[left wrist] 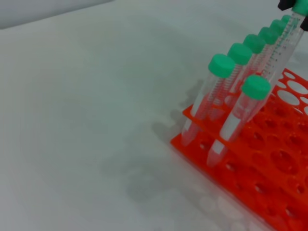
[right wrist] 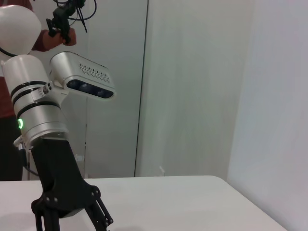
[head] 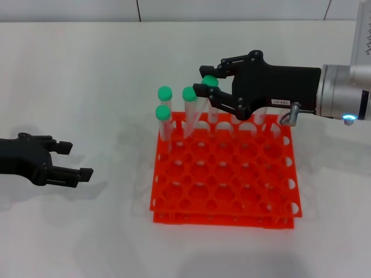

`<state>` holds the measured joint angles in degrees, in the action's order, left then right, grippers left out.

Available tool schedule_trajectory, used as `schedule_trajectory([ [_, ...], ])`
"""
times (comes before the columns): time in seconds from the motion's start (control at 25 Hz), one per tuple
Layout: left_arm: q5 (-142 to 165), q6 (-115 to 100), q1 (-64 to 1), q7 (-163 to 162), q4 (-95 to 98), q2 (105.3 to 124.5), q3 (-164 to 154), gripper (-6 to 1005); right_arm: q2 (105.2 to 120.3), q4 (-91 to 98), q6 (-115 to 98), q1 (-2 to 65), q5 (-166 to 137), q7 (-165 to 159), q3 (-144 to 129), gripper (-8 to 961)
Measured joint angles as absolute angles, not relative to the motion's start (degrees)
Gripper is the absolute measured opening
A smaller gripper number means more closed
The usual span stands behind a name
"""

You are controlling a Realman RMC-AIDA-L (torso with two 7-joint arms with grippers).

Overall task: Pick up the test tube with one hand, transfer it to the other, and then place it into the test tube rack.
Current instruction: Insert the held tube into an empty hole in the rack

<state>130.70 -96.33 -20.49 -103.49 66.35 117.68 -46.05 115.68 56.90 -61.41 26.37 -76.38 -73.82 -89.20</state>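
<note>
1. Reaching over the far edge of the test tube rack (head: 223,174), the right end effector (head: 204,87) is closed on the green cap of the test tube (head: 210,82) in the head view. The tube's lower part is at the rack's second row from the far edge. Three other capped tubes (head: 164,92) stand tilted at the rack's far-left corner. The left end effector (head: 72,159) hangs low over the white surface (head: 87,69), well left of the rack, its fingers spread and holding nothing.

2. The left wrist view shows the rack (left wrist: 269,168) with a row of green-capped tubes (left wrist: 221,66) leaning in its holes and one more tube (left wrist: 255,87) in the next row. The gripped tube (left wrist: 284,45) slants down in front of the row, toward the next row; black fingertips (left wrist: 287,4) meet it at its cap.

3. The right wrist view shows the left end effector (right wrist: 72,211) above the white surface, on a silver wrist (right wrist: 36,110) with a green ring. Its fingers are only partly in view here.
</note>
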Motion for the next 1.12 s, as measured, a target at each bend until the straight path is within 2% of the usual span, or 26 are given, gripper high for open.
schedule_trajectory([
  [1.12,130.5,-95.54,-21.0,-101.73,64.36,117.89,-45.96,882,115.84,56.39,-61.31,26.53,-76.4,-71.45,-90.79,274],
])
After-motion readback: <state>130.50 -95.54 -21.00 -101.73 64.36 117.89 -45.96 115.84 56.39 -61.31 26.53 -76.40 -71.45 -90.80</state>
